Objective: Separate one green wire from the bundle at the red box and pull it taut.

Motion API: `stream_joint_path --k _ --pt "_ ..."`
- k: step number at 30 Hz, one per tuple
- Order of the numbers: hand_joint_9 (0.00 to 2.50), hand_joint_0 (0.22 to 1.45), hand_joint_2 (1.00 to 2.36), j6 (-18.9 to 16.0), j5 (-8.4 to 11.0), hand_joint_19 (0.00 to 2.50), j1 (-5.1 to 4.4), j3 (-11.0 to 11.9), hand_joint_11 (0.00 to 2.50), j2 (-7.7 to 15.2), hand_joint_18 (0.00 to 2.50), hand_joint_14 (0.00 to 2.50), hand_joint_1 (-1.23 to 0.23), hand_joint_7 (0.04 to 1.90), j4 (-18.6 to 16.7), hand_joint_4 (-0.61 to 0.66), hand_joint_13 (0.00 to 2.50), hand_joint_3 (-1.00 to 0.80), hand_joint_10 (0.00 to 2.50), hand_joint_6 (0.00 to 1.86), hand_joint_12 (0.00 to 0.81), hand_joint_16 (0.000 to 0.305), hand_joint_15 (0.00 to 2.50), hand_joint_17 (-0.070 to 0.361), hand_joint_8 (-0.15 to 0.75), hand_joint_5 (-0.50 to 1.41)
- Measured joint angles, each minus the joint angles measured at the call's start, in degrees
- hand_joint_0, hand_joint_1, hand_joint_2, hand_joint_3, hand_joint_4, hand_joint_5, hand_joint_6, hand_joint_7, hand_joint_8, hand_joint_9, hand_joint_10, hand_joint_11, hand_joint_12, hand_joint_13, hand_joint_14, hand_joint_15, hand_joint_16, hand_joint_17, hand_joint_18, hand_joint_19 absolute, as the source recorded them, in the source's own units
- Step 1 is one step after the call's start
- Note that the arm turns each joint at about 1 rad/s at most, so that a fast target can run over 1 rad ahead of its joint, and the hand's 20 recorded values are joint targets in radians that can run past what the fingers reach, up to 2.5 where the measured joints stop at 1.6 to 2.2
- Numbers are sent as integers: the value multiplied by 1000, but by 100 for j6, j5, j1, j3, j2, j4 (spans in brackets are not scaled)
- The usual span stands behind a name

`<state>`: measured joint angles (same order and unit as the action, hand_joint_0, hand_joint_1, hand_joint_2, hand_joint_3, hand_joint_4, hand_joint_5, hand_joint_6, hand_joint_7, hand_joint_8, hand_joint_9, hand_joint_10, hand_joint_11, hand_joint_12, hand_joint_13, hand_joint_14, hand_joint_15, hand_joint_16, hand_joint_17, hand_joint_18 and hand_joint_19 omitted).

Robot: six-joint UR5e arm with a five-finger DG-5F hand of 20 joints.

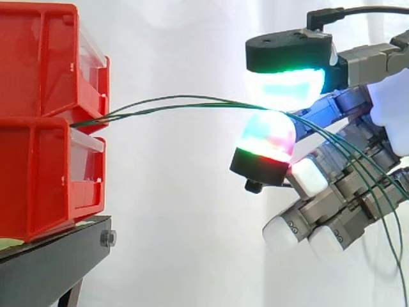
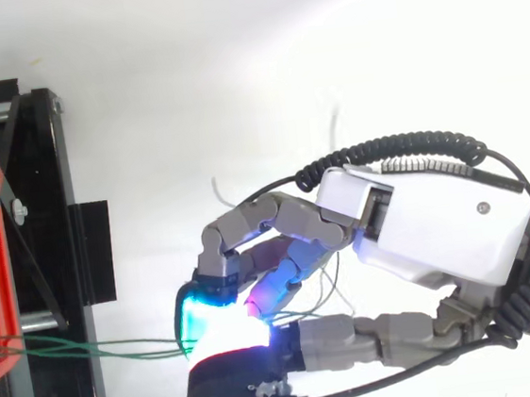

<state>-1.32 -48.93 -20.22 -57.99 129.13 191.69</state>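
Side view: two glowing pads [image 1: 284, 86] of my hand [image 1: 377, 61] pinch several slack thin green wires [image 1: 236, 103] from the red plastic boxes [image 1: 38, 64]; separating one, then drawing back, probably comes next.

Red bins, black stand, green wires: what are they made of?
Red bins: moulded plastic by the look, glossy, rounded edges. Black stand: likely painted metal, matte, with a bolt at its corner. Green wires: thin, probably plastic-insulated; they arc and sag.

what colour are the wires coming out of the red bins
Green wires, clearest in the side view.
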Motion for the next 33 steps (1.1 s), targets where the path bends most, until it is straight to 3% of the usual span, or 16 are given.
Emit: stream_joint_path --k 21,24,26,29,33 --pt "1019 656 1009 -10 14 450 27 0 496 -22 583 13 -834 1064 15 51 658 -366 16 918 332 49 308 110 251 -146" --pt "1019 639 1004 -9 15 457 27 0 493 -22 583 13 -831 1049 17 95 658 -460 16 915 331 49 305 110 250 -144" --pt "1032 610 1000 -9 15 457 27 0 493 -22 584 13 -806 1052 17 114 658 -500 16 913 330 49 309 110 254 -142" --pt "1064 500 1000 -9 15 457 30 -1 471 -22 618 12 -569 1042 17 131 690 -500 15 907 357 53 309 120 268 -134" --pt "1068 553 1000 -6 11 481 33 -1 477 -21 592 13 -446 1070 17 123 687 -500 15 898 347 50 311 114 265 -134"
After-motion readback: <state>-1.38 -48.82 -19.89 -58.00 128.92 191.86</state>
